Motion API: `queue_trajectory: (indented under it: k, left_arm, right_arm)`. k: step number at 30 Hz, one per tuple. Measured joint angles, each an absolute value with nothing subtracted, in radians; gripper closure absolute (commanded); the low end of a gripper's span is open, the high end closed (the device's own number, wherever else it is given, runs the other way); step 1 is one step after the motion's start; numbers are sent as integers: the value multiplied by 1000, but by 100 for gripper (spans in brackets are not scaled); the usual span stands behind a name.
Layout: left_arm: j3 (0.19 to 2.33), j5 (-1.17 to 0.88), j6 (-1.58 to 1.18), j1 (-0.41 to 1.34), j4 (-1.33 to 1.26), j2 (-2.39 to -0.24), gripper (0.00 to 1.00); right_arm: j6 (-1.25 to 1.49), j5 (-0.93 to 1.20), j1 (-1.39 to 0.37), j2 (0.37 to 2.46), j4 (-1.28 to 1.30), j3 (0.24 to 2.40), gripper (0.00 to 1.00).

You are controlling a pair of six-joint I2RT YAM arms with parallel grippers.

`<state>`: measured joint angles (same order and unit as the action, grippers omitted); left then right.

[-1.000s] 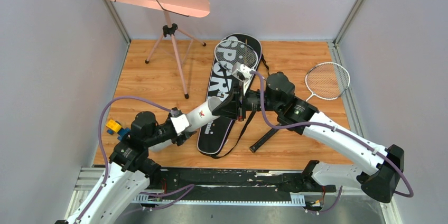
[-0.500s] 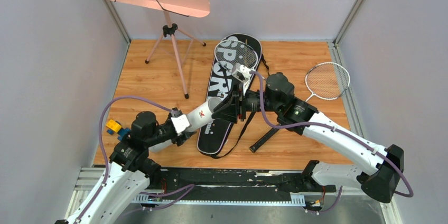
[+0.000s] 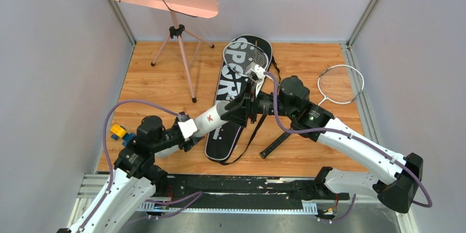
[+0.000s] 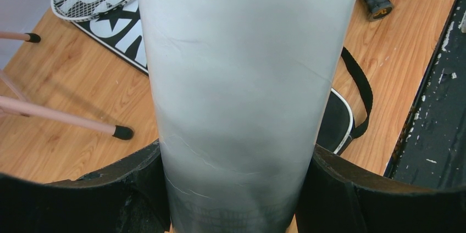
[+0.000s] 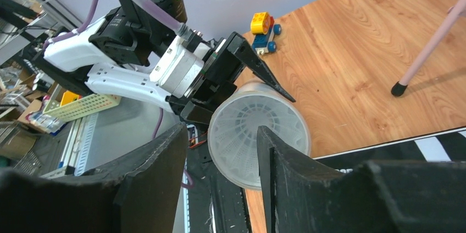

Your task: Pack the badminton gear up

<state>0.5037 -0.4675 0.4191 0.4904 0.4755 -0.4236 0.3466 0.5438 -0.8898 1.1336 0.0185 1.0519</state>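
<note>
The left jaws (image 4: 236, 181) are clamped on the long white cardboard tube (image 4: 242, 90), one black finger pressed to each side. The tube hangs slanted over the lower half of the flat black bag lettered SPORT (image 3: 220, 142), which lies on the wooden counter (image 3: 159, 90). The right jaws (image 5: 222, 134) stand apart, gripping nothing, right at the tube's open mouth, where a white feather shuttlecock (image 5: 244, 128) sits inside. One slim silver racket with white strings (image 3: 246, 54) rests with its head on the bag's upper end. The second silver racket (image 3: 340, 83) lies on the counter well to the right
</note>
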Motion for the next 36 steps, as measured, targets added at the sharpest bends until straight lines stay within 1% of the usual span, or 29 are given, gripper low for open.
queue_trajectory:
  k: [5,12,27,36]
  left_arm:
    - [504,-470,419,490,475,-424,39]
    - [504,-470,419,490,475,-424,39]
    - [502,-452,419,490,508,-425,39]
    - [502,-441,418,490,515,-425,39]
  right_arm:
    - [347,505,-890,1118,19,1052,45]
    - [359,500,-890,1127,19,1052,45]
    - [428,544,-889,1185,-59,1028,41]
    - [455,567,-887,1202,-95,1028,36]
